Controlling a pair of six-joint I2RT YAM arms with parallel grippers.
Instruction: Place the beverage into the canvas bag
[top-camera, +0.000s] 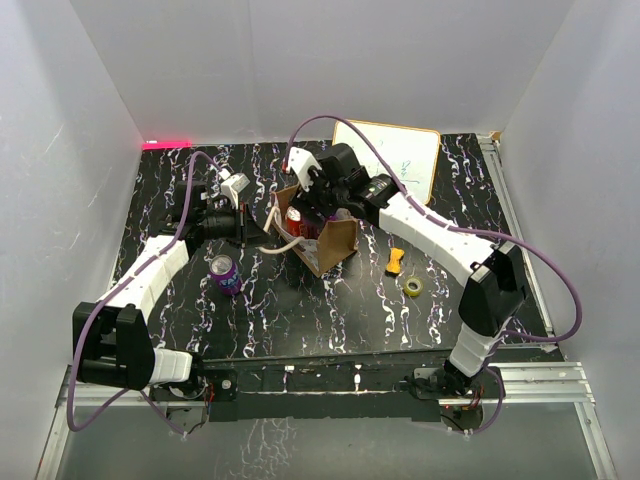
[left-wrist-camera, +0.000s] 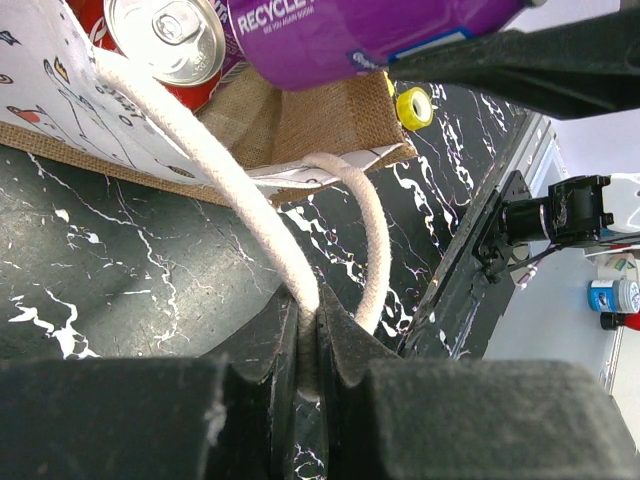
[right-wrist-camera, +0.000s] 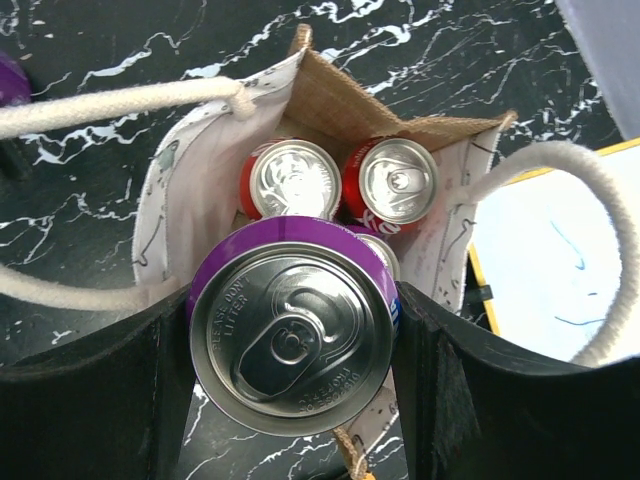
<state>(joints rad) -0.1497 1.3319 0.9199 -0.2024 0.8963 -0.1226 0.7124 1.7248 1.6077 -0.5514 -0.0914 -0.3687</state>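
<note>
Currently the right gripper (right-wrist-camera: 295, 385) clamps its black fingers on the smooth purple can (right-wrist-camera: 290, 335), which is tipped well over with its silver lid facing the right wrist, directly above the open canvas bag (right-wrist-camera: 335, 105). Coarse tan weave lines the bag, and two red cans (right-wrist-camera: 293, 180) stand inside. The left gripper (left-wrist-camera: 308, 350) is closed tight on one cream rope handle (left-wrist-camera: 240, 190). The bag stands near the middle of the glossy black, white-veined table (top-camera: 330, 310), between matte white walls (top-camera: 200, 70).

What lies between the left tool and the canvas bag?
The cream rope handle, pinched in the left tool, runs to the canvas bag; left wrist view shows it.
</note>
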